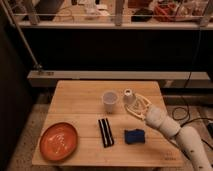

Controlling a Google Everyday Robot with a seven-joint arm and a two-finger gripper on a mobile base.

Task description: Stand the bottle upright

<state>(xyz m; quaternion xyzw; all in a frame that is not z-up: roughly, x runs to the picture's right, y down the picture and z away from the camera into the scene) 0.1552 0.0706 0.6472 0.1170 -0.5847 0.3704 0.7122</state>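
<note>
The bottle (128,94) is small and pale with a round white cap. It is held by my gripper in the air above the wooden table (80,102), just right of the cup, with its cap up. My gripper (129,106) reaches in from the lower right on a white arm (170,127). Its tip is right at the bottle's lower front side. The bottle's base is partly hidden behind the gripper.
A translucent white cup (110,100) stands upright left of the bottle. A black rectangular object (105,132) and a blue object (134,136) lie in front. An orange plate (59,140) sits at the front left corner. A dark shelf and a rail lie behind the table.
</note>
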